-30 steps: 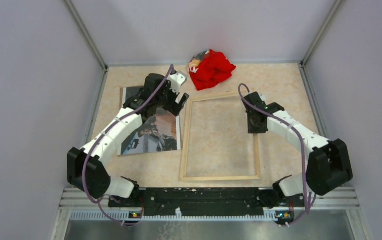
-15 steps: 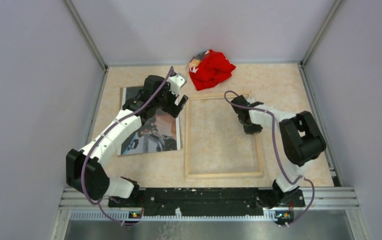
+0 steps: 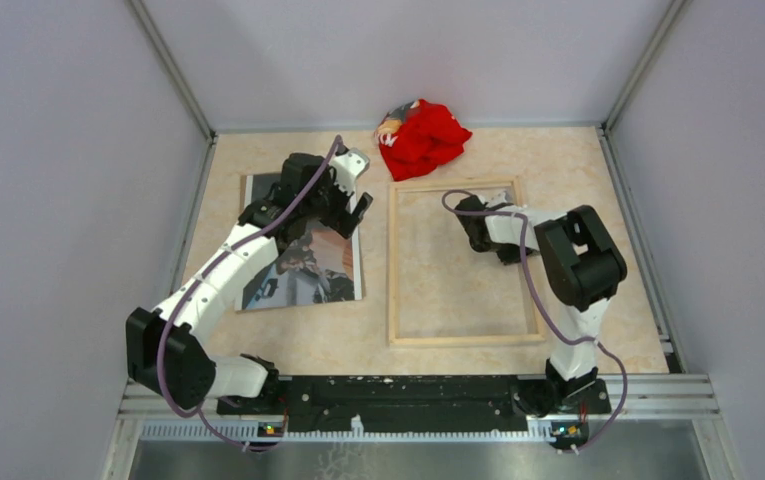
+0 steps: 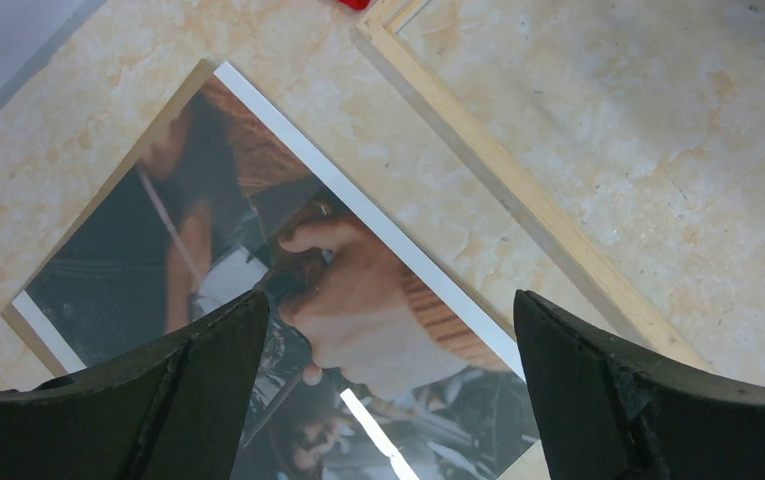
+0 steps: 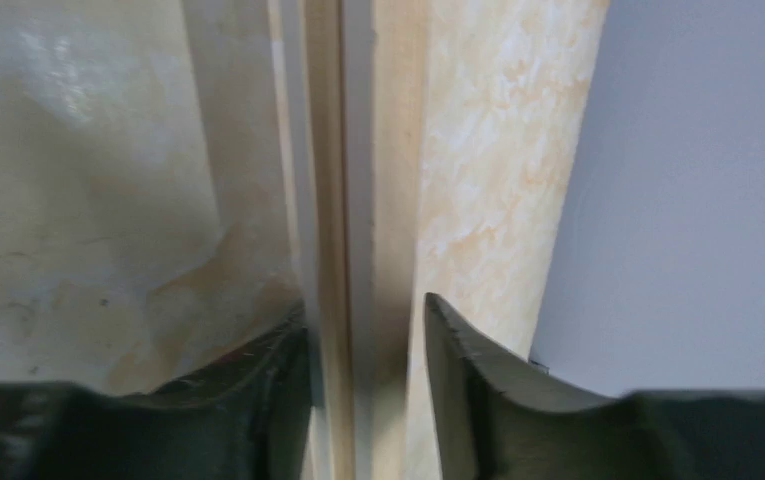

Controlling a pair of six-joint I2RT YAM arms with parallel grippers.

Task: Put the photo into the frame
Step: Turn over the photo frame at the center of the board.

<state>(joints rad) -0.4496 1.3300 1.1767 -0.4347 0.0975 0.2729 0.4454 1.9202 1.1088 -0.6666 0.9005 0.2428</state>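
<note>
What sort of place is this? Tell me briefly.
Likely a robot test booth: plain grey walls box in a marble-patterned tabletop, the left arm and right arm are bolted to a rail, and only props lie there: the photo, the frame, a red cloth.

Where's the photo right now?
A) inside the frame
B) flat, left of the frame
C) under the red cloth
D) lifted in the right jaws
B: the photo lies flat beside the left rail of the frame, with a strip of bare table between them.
</note>
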